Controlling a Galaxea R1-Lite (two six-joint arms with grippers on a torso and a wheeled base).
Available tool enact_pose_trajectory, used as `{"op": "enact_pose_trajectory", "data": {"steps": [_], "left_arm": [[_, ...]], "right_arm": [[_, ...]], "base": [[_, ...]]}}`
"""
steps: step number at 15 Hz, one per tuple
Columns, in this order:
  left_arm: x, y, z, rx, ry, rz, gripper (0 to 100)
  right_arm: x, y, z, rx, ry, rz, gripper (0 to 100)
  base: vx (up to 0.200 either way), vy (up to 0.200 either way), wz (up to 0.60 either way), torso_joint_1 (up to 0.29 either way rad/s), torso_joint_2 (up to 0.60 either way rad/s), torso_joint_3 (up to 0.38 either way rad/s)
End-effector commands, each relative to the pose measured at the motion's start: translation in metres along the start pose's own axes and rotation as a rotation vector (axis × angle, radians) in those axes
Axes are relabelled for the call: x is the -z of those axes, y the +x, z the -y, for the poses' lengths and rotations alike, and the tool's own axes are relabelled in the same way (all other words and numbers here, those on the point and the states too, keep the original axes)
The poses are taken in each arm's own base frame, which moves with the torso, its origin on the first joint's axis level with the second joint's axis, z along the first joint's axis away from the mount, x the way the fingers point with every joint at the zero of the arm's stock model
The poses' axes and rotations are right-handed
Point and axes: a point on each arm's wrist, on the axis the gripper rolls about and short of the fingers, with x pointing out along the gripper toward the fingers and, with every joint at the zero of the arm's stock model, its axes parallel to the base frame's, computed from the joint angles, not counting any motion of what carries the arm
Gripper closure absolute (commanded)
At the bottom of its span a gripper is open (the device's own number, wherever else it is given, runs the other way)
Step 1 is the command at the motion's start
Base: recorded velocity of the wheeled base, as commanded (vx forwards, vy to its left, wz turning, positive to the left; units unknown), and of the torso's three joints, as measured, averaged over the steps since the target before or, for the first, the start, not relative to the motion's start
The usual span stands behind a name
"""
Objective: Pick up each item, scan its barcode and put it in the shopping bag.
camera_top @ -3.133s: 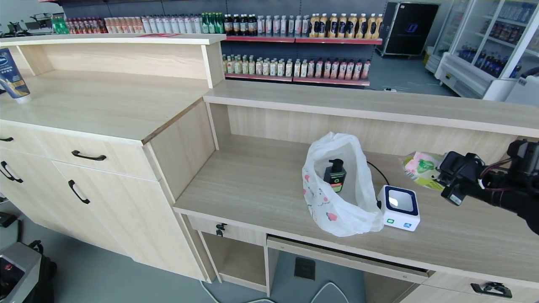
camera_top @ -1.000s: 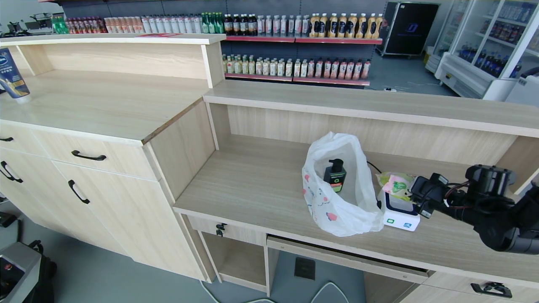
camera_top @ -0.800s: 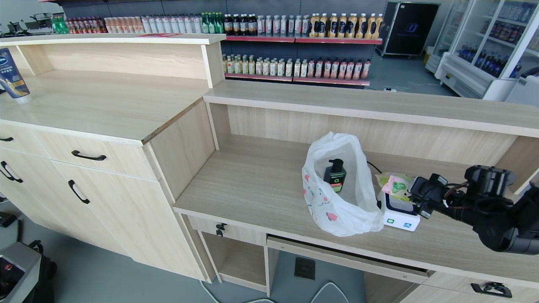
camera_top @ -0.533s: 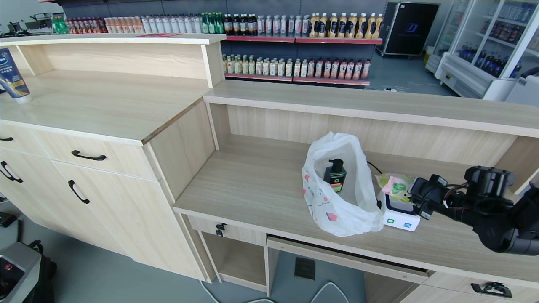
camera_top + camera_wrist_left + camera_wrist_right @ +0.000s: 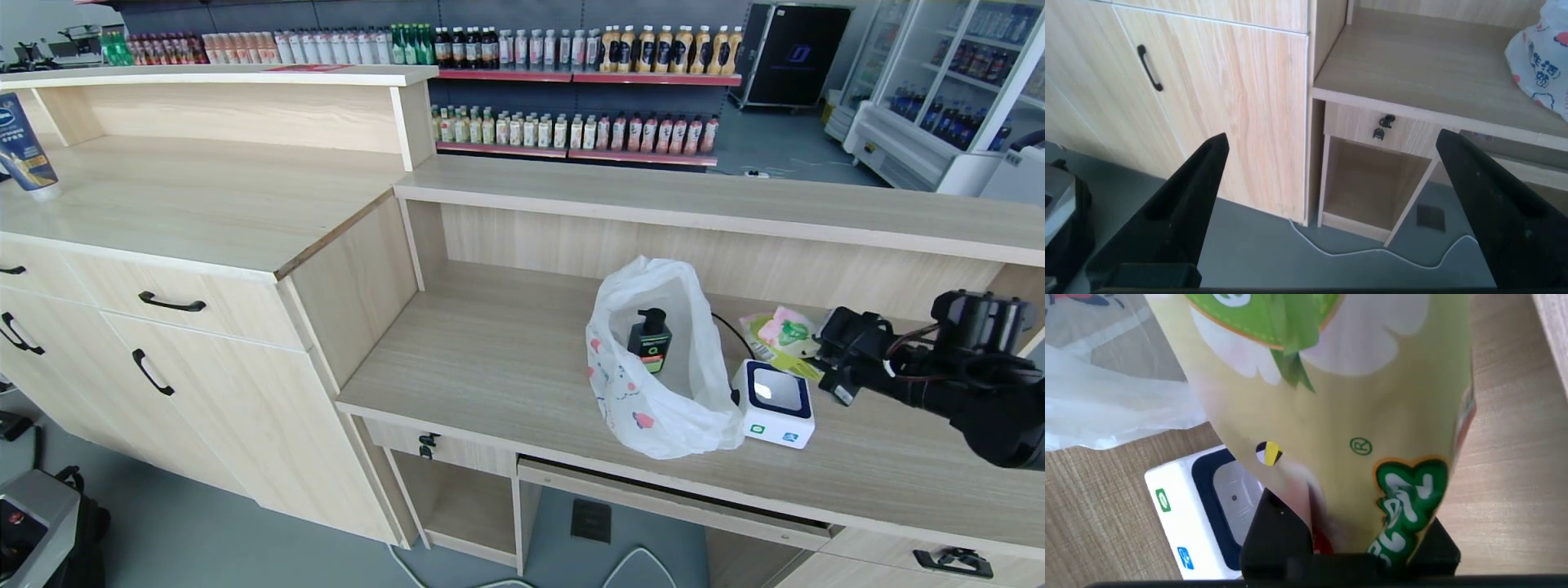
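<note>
1. Head view: right gripper (image 5: 820, 353) pinches the snack packet (image 5: 782, 335) above the counter (image 5: 506, 367), beyond the scanner (image 5: 774, 403), near the shopping bag (image 5: 645, 408).
2. Left wrist view: left gripper (image 5: 1331, 139) stands spread wide.
3. Right wrist view: snack packet (image 5: 1347, 416) hangs beside the scanner (image 5: 1208, 514).

Your right arm stretches in from the right, its gripper (image 5: 826, 358) pointing left and clamped on a packet (image 5: 780, 333), while your left gripper (image 5: 1331, 139) is held high, fingers spread wide.
</note>
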Motion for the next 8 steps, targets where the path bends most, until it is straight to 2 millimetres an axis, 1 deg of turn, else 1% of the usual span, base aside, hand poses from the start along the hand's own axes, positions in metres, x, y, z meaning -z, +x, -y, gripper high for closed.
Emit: {"op": "enact_pose_trajectory", "data": {"steps": [1, 2, 3, 5, 6, 7, 8], "left_arm": [[0.0, 0.0, 0.0, 0.0, 0.0, 0.0, 0], [0.0, 0.0, 0.0, 0.0, 0.0, 0.0, 0], [0.0, 0.0, 0.0, 0.0, 0.0, 0.0, 0], [0.0, 0.0, 0.0, 0.0, 0.0, 0.0, 0], [0.0, 0.0, 0.0, 0.0, 0.0, 0.0, 0], [0.0, 0.0, 0.0, 0.0, 0.0, 0.0, 0], [0.0, 0.0, 0.0, 0.0, 0.0, 0.0, 0]], "right_arm": [[-0.039, -0.071, 0.05, 0.109, 0.079, -0.046, 100], [-0.04, -0.089, 0.056, 0.113, 0.14, -0.09, 100], [-0.041, -0.101, 0.059, 0.143, 0.196, -0.099, 100], [-0.05, -0.118, 0.066, 0.213, 0.386, -0.07, 100], [-0.048, -0.123, 0.069, 0.243, 0.425, -0.07, 100], [-0.039, -0.137, 0.071, 0.304, 0.45, -0.107, 100], [-0.036, -0.142, 0.069, 0.317, 0.456, -0.121, 100]], "base": [[0.0, 0.0, 0.0, 0.0, 0.0, 0.0], [0.0, 0.0, 0.0, 0.0, 0.0, 0.0], [0.0, 0.0, 0.0, 0.0, 0.0, 0.0], [0.0, 0.0, 0.0, 0.0, 0.0, 0.0], [0.0, 0.0, 0.0, 0.0, 0.0, 0.0], [0.0, 0.0, 0.0, 0.0, 0.0, 0.0], [0.0, 0.0, 0.0, 0.0, 0.0, 0.0]]}}
